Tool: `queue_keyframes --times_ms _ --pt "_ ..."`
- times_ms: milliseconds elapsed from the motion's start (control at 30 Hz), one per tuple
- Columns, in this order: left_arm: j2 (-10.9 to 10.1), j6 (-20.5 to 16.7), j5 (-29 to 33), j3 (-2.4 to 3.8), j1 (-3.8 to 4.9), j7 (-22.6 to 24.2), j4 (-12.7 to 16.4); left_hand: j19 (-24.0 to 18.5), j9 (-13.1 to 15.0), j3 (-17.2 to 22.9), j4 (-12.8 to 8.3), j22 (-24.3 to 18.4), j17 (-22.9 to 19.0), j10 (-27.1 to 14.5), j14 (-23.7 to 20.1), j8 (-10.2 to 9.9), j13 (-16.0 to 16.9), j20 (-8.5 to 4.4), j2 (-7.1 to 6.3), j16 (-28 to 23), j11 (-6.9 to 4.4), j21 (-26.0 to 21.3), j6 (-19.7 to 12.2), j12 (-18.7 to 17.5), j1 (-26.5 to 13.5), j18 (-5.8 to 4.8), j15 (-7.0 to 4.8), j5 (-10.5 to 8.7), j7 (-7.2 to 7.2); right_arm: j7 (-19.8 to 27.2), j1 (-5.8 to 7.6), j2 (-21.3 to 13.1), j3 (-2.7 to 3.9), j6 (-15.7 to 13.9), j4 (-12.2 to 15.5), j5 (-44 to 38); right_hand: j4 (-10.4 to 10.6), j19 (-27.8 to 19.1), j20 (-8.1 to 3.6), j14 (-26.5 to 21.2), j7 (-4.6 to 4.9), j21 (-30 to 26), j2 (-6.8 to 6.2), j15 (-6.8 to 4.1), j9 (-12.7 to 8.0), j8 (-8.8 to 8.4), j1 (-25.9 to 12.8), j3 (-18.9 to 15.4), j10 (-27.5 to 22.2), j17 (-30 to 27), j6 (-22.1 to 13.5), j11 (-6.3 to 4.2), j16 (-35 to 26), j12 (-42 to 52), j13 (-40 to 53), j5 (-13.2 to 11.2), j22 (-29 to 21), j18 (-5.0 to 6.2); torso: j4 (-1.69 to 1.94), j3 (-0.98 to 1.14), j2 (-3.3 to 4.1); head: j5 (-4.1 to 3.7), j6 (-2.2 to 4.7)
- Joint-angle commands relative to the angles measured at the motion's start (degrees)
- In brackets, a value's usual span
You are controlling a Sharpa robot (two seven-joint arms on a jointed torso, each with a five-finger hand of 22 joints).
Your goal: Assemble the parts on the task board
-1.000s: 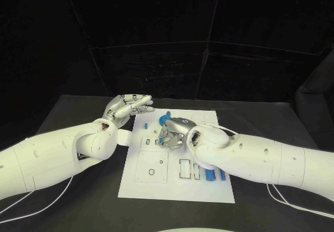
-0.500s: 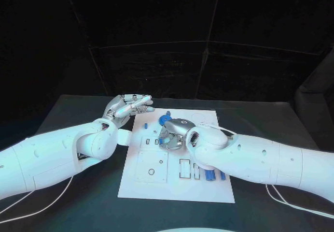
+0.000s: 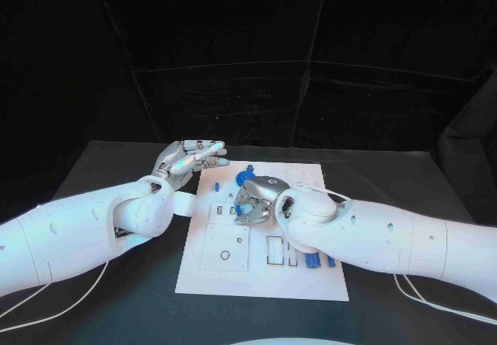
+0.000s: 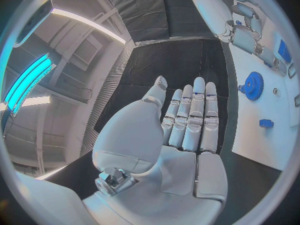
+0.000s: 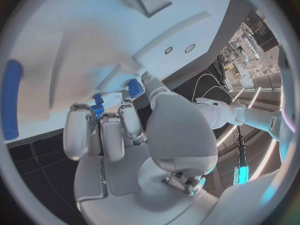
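1. Right hand (image 3: 261,199) hovers over the task board (image 3: 233,277), fingers curled, holding nothing.
2. Left hand (image 3: 189,162) (palm sideways) floats beside the board's far corner, fingers straight, together, holding nothing.

No legible text, label, brand, number or sign is found in any view. The task board (image 3: 264,269) carries only unlettered outlines and recesses, and no marking is observed near the fingers of either hand.
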Motion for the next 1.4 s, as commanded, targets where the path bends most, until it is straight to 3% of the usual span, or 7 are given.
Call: queue_keyframes --times_ms 33,333,633,767,1067,1267,1400 --pt "0.07 0.18 0.07 0.05 0.1 0.1 0.02 0.45 -0.02 -0.16 -0.31 -0.04 0.05 0.35 0.3 -0.24 -0.07 0.06 0.51 -0.3 -0.01 -0.2 0.28 -0.27 0.06 0.44 0.24 0.08 0.18 -1.49 -0.21 -0.06 -0.19 -1.68 -0.11 0.14 1.32 -0.01 0.71 4.75 0.36 -0.4 0.05 0.68 0.07 -0.18 -0.63 -2.54 -0.43 8.56 -1.48 0.34 -0.3 -0.49 1.62 -0.21 -0.08 -0.74 0.07 0.01 -0.03 -0.02 0.02" --pt "0.08 0.16 -0.28 0.05 0.09 -0.38 -0.31 1.39 0.01 -0.07 -0.61 0.15 0.46 0.74 1.79 -0.27 -0.04 -0.21 0.8 0.26 -0.22 0.11 0.58 -0.23 0.08 0.55 -0.17 0.09 0.03 2.97 -0.37 -1.91 -0.17 -11.94 1.96 0.48 8.66 -0.45 1.78 4.55 1.76 -0.77 -0.98 1.69 -0.04 -0.22 5.22 -14.19 -4.25 8.04 -9.23 1.58 -0.69 -6.87 -4.01 2.62 -0.72 -0.62 0.13 0.14 -0.22 0.03 0.27" --pt "-0.35 1.47 -7.69 0.05 0.09 -7.71 -1.39 15.92 0.31 -0.89 0.06 3.46 8.1 11.11 19.95 0.31 1.56 -6.12 1.7 11.89 -4.72 7.93 3.73 3.2 -2.23 0.54 -5.96 0.22 -3.29 17.42 0.78 -9.16 -0.03 -17.0 7.63 10.61 11.84 -1.03 1.63 4.3 1.27 -1.3 1.45 1.41 0.4 0.59 10.79 -14.59 -4.98 7.1 -5.18 1.17 -1.28 -8.1 -5.76 3.69 -1.8 -0.38 -0.21 0.28 -0.86 0.67 0.69" --pt "-0.65 3.71 -15.22 0.06 0.42 -19.85 -1.79 22.8 0.48 -1.51 1.98 6.38 38.59 16.09 21.17 0.64 4.21 -8.47 2.2 46.14 -6.44 13.59 3.87 5.96 -4.87 0.14 -7.82 0.41 -4.56 21.25 2.88 -13.12 -0.02 -16.08 9.05 18.93 11.26 -3.63 1.41 3.46 1.13 -4.08 2.36 1.2 0.32 0.49 11.66 -14.62 -8.02 4.07 -5.04 0.99 -3.1 -13.24 -10.26 5.0 -7.26 0.64 -0.56 0.56 -1.6 1.05 0.64" --pt "0.1 14.89 -36.91 0.07 2.1 -41.33 -2.76 25.79 2.23 -9.51 12.75 10.13 64.39 21.32 22.39 4.7 12.48 -10.56 0.46 70.75 -8.39 19.48 6.02 17.16 -17.65 0.3 -9.48 0.06 -6.85 23.02 5.51 -19.49 -0.02 -16.35 9.89 23.75 11.0 -3.7 1.33 3.42 1.01 -4.28 2.88 1.11 0.36 0.62 11.93 -14.68 -8.06 3.85 -4.73 0.88 -3.31 -13.55 -10.7 5.19 -7.46 0.66 -0.86 1.19 -2.99 1.56 0.08" --pt "2.33 21.16 -49.32 0.08 3.42 -51.21 -3.4 25.82 8.47 -13.21 15.43 26.02 78.97 15.13 23.48 13.62 44.47 -11.57 1.13 81.84 -9.58 35.08 4.61 50.33 -12.14 -1.88 -10.57 0.21 -8.2 23.0 6.2 -21.46 -0.02 -16.36 9.52 24.73 10.96 -4.4 1.27 3.14 0.95 -5.1 3.04 1.04 0.36 0.7 11.86 -14.93 -8.67 2.7 -4.56 0.82 -4.03 -14.74 -11.84 5.18 -9.02 0.94 -0.81 1.63 -3.71 2.08 -0.53" --pt "4.07 23.42 -52.99 0.08 3.97 -54.71 -4.26 23.68 14.02 -15.22 17.18 30.31 79.33 12.01 23.55 20.57 52.21 -11.67 1.94 82.06 -9.71 39.36 1.22 58.52 -10.67 -1.79 -10.63 0.02 -8.35 22.75 6.49 -21.87 -0.02 -15.99 9.1 25.04 10.91 -4.8 1.22 2.97 0.92 -5.64 3.14 1.0 0.34 0.71 11.85 -15.16 -9.14 2.08 -4.55 0.78 -4.48 -15.64 -12.71 5.18 -9.91 1.1 -0.91 1.88 -3.92 2.3 -1.03"
